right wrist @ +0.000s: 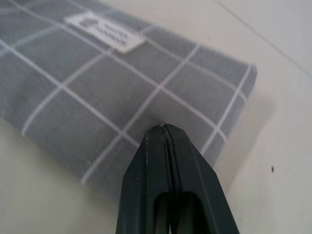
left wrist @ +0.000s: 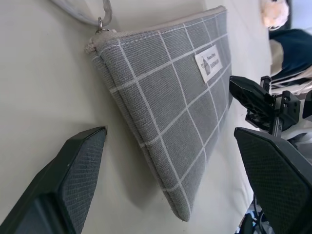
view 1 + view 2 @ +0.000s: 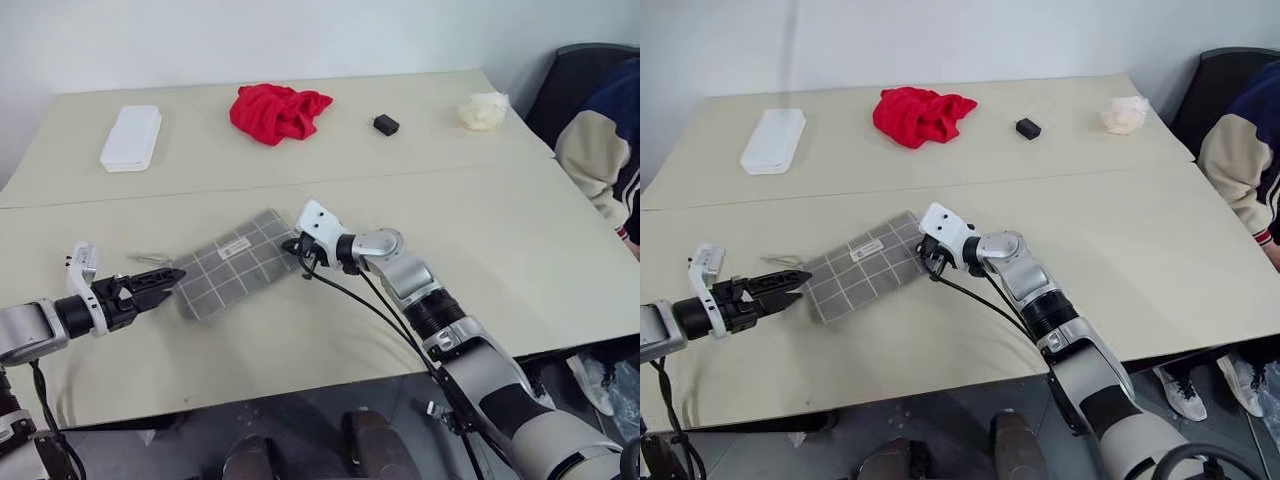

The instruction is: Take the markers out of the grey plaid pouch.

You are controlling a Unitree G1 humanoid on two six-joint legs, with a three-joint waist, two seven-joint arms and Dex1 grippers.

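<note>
Pouch lies flat between open left end effector and closed, empty right end effector.

Print on the grey plaid pouch's label unreadable

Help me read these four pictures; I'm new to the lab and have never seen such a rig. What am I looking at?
A humanoid robot with two arms stands at a beige table. The two wide pictures come from cameras in its head; the two close-ups come from cameras on its wrists.

The grey plaid pouch lies flat, zipped. The left pincer is open at one end of it; the right pincer is shut, its tip at the other end. No markers are out yet.

Farther back lie a white plastic box, a red cloth, a small black block and a crumpled white wad. A person's sleeve shows at the right.
</note>
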